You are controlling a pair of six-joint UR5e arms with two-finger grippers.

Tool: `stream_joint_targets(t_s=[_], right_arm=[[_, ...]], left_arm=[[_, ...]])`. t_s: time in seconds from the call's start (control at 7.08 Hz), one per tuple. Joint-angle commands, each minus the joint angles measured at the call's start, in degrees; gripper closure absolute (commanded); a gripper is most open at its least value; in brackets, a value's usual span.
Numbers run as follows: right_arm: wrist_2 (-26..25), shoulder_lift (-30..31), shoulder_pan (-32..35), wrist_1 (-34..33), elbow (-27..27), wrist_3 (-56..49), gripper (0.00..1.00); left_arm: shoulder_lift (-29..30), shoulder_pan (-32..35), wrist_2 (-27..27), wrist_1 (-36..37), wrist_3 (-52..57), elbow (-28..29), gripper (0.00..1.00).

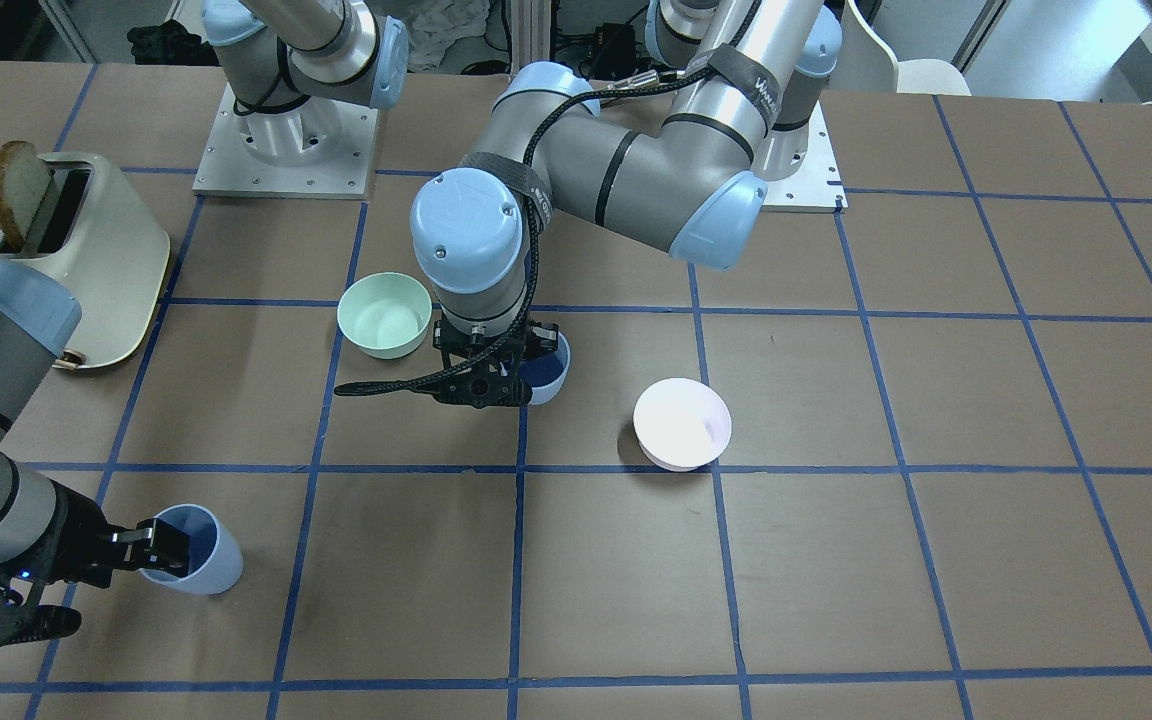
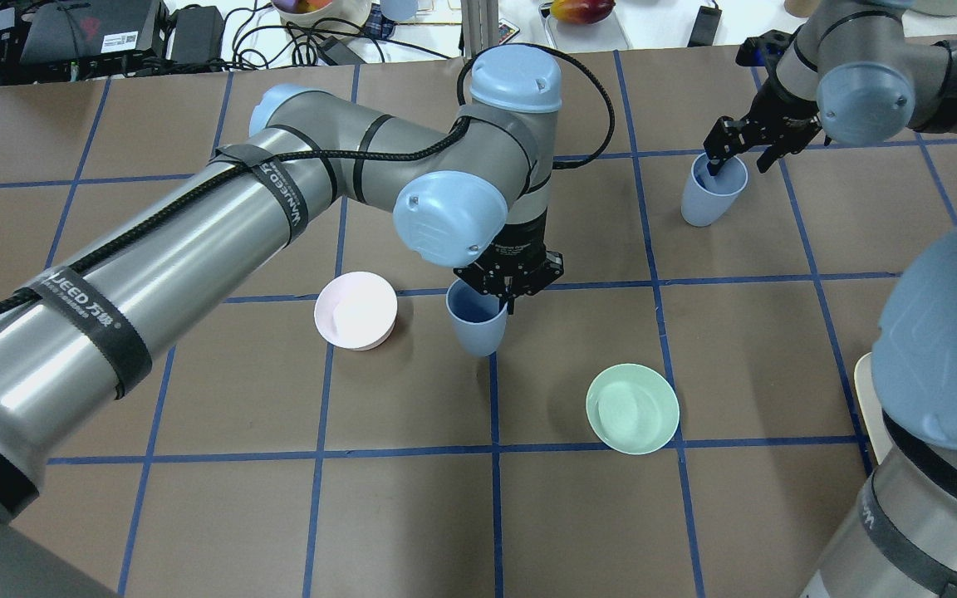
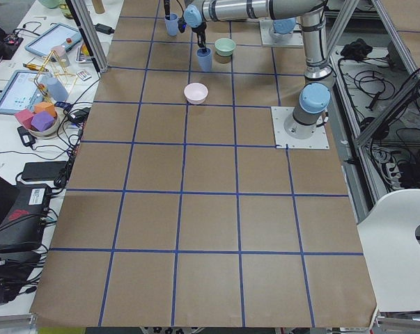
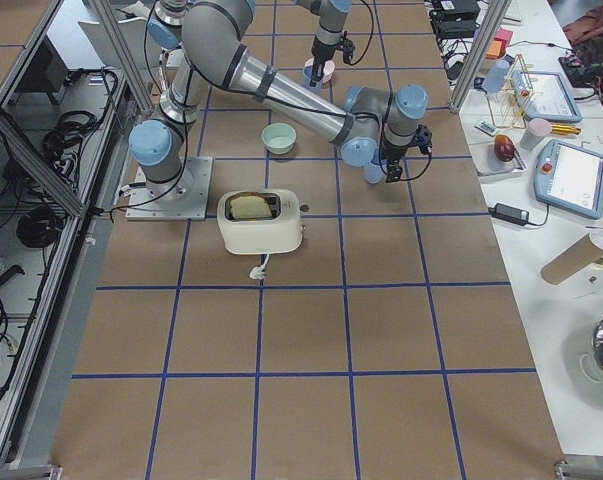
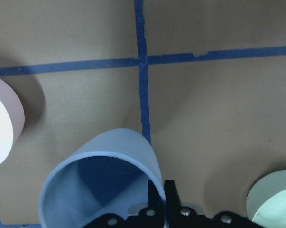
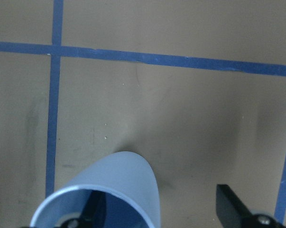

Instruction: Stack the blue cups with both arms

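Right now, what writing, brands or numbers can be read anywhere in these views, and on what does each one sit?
"UEED", followed by two Chinese characters I cannot make out: on the black strap around the left arm.
White lettering on the second strap further along that arm: too small to read.
Sticker on the black box behind the table: too blurred to read.

Bright, even light comes from above. The pink bowl [image 1: 682, 424] shines almost white inside, with a small soft shadow beside it. The silver left arm [image 2: 154, 241] has shiny streaks. In the left wrist view the blue cup [image 5: 102, 185] looks soft and blurry up close.
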State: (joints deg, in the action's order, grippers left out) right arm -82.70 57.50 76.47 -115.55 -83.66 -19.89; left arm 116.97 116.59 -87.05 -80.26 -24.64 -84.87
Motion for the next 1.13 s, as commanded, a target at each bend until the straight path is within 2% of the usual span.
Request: stream_joint_targets(t_s=[0.0,0.14,0.28,0.42,0.71,0.99], right_arm=[[-0.1,-0.1,0.0,1.6,0.2,-0.2,1.0],[0.0,0.0,0.0,2.8,0.3,-0.2,1.0],[0.0,0.2,0.0,2.9,0.5,-0.2,1.0],[0.0,0.4,0.1,3.7,0.9,-0.2,1.0],[0.2,2.5,0.7,7.2,2.3,0.2,1.0],[0.1,5.2,3.2,9.8,2.7,1.9,1.0]], left_arm=[[0.5,0.3,-0.1,4.7,-1.3,-3.0,1.0],[0.1,0.3,0.0,8.2,-1.3,-4.9,1.0],[0.1,0.3,0.1,8.8,-1.4,-5.5,0.94],[0.0,0.3,0.2,8.8,-1.5,-5.6,0.24],[-1.5,0.5,0.6,7.9,-2.5,-5.5,0.0],[-5.8,0.0,1.4,-0.8,-2.6,-3.1,0.0]])
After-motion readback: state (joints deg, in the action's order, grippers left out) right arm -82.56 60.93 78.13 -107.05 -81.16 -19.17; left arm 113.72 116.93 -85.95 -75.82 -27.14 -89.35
